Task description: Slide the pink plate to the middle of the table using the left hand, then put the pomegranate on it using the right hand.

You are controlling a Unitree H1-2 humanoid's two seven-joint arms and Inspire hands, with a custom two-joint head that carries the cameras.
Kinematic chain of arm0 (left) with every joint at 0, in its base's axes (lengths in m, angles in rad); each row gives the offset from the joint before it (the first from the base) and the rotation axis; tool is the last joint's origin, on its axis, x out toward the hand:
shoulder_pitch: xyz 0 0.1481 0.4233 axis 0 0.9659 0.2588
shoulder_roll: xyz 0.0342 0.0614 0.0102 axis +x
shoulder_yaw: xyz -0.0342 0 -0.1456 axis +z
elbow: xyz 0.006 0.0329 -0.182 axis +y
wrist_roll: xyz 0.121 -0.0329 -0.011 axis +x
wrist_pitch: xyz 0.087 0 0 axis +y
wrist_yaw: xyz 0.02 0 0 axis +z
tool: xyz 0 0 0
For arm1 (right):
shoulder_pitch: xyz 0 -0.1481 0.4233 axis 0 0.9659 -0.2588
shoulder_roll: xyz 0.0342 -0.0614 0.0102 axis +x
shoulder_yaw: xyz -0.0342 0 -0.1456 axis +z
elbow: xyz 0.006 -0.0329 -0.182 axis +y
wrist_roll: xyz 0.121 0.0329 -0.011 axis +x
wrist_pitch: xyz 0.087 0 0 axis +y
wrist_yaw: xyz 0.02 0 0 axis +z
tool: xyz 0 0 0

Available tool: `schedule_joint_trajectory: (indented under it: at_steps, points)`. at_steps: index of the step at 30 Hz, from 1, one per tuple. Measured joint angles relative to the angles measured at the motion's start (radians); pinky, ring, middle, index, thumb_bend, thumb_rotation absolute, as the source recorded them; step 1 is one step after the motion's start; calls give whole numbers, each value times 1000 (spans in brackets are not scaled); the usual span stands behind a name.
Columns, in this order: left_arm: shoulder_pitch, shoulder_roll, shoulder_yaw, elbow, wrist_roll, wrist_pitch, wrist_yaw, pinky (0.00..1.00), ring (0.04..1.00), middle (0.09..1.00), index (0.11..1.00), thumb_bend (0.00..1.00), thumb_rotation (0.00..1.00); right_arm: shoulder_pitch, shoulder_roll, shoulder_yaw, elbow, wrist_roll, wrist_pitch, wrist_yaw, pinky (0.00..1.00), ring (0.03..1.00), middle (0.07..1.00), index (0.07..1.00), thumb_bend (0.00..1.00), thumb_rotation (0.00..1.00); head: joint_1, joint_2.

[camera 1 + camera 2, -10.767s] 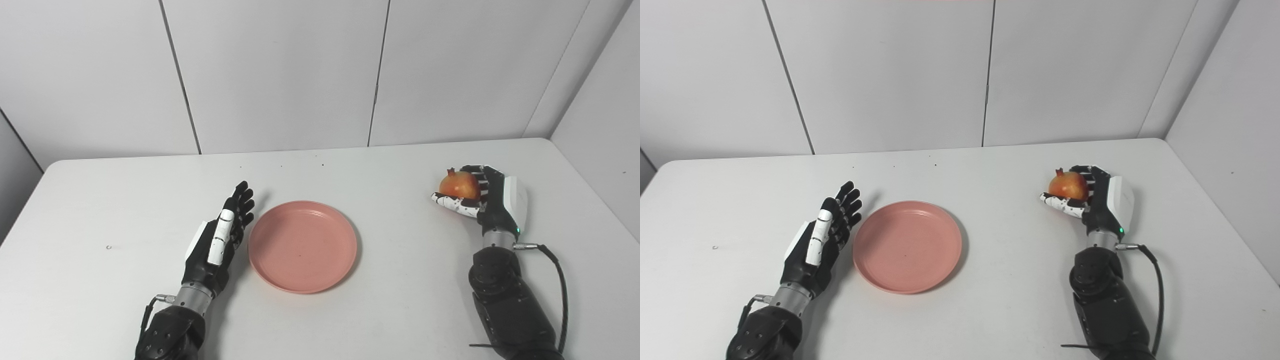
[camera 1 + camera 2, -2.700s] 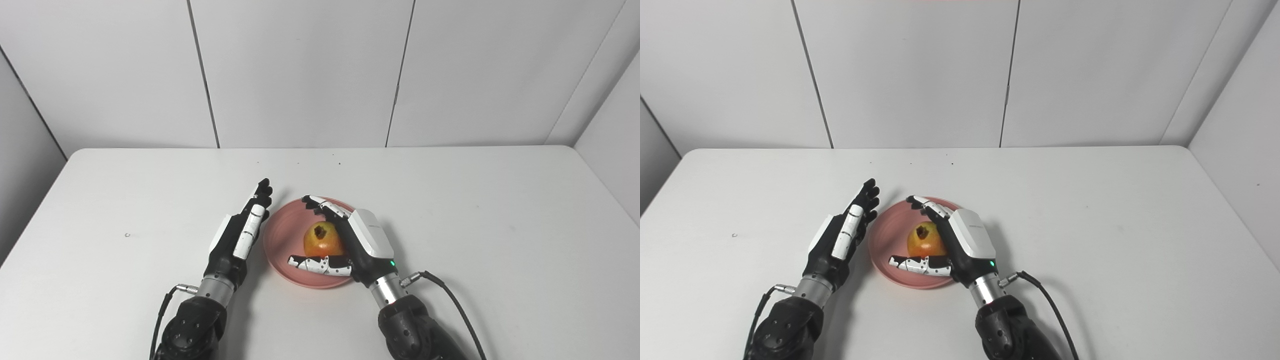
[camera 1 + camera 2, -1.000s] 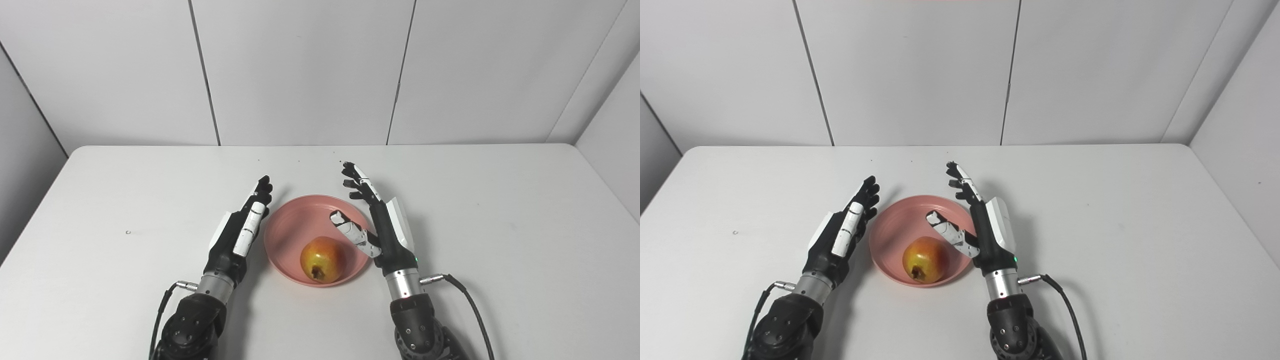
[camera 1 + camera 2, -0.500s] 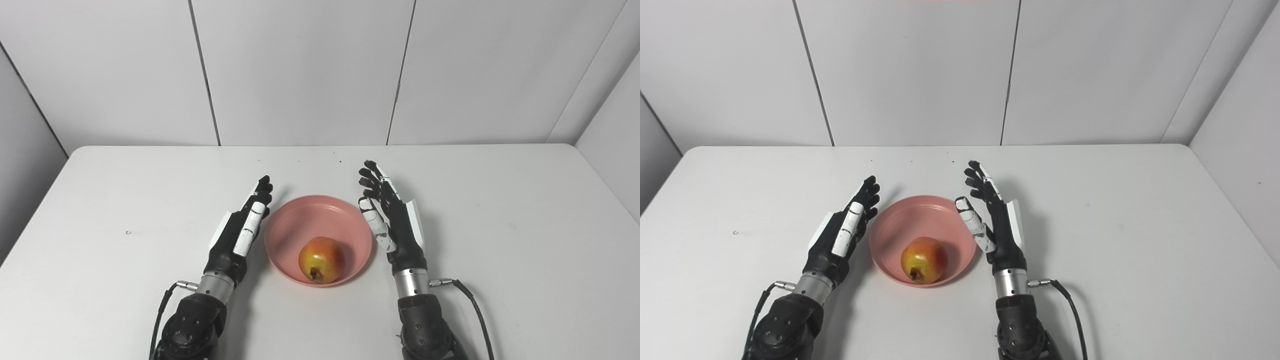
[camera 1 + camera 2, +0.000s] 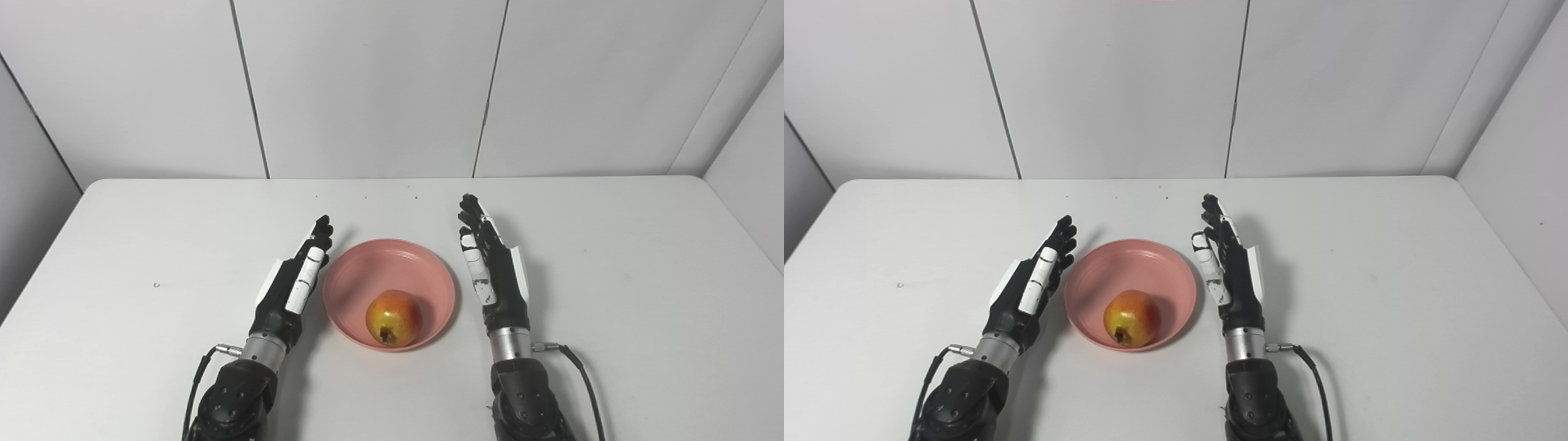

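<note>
White surface (image 5: 612,318) carries the pink plate (image 5: 367,269) with the pomegranate (image 5: 394,318) on it; left robot hand (image 5: 291,288) and right robot hand (image 5: 495,275) flank it, fingers extended, empty.

- Both forearms run off the bottom edge of the frame.
- The pomegranate (image 5: 394,318) hides part of the pink plate (image 5: 367,269) beneath it.
- The worktop (image 5: 643,318) is cut off at the lower corners.

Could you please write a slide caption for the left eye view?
Orange-red pomegranate resting on round pink plate, open left hand and right hand flanking it.
</note>
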Motion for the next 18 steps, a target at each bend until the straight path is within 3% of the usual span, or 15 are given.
schedule_joint_trajectory:
  at_steps: [11, 18]
  points:
    - [-1, 0, 19, 6, -3, 0, 0, 1000, 1000, 1000, 1000, 570, 1000, -3, 9, -17, 4, 1, 11, 0, 872, 883, 893, 890, 530, 1000, 2, 2]
    - [-8, 1, 27, 24, -2, -1, 0, 1000, 1000, 1000, 1000, 596, 1000, -7, 9, -17, 5, -7, 55, 1, 844, 869, 889, 889, 500, 1000, 2, 2]
